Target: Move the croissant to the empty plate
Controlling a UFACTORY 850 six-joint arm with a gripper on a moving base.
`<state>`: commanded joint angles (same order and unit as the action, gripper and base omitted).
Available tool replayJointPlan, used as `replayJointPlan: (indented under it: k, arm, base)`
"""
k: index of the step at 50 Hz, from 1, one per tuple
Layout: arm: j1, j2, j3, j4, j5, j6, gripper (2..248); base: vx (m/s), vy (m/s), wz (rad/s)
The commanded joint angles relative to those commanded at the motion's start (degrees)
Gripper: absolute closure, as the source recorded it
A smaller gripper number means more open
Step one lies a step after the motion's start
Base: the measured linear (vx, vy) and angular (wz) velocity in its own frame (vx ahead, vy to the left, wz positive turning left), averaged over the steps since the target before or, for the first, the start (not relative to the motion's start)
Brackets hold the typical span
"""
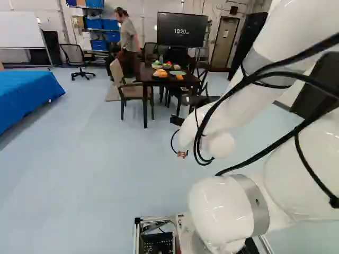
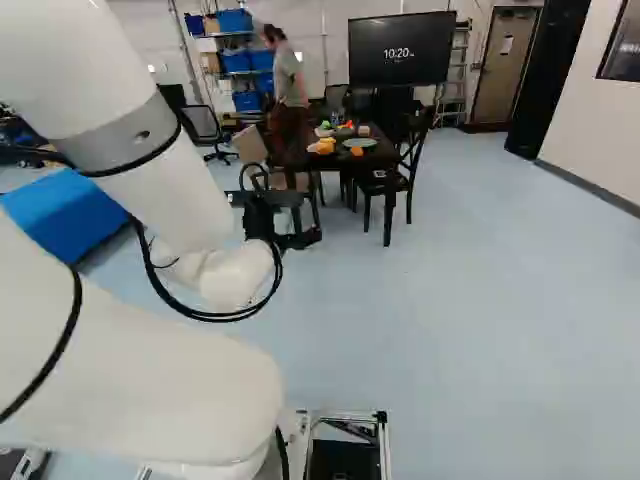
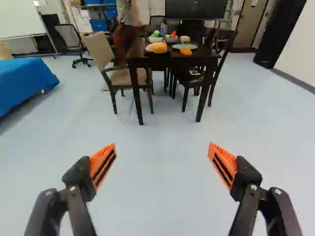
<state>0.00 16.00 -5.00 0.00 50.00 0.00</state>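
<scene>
In the wrist view, the gripper's [image 2: 260, 215] fingers [image 3: 102, 165] are spread wide, bare floor between them. The arm [image 1: 233, 111] slants down from the left base view's upper right toward its middle. Orange-yellow foods [image 3: 160, 47] sit on the table [image 3: 170, 62], upper middle there; which is the croissant I cannot tell.

The smooth, glossy white arm [image 1: 294, 29] has rounded joints, broad grey bands [image 2: 125, 138] and loose black cables [image 2: 210, 317] looping along it. Its black gripper [image 2: 262, 215] has jointed metal linkages, small round silver screws [image 3: 253, 187] and ribbed orange pads [image 3: 99, 162] with dark slots.
</scene>
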Motion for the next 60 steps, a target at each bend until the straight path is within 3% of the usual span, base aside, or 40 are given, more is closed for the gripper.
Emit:
replayJointPlan:
  k: [60]
  arm:
    - [0.0, 0.0, 0.0, 0.0, 0.0, 0.0, 3]
  base:
    - [0.005, 0.0, 0.0]
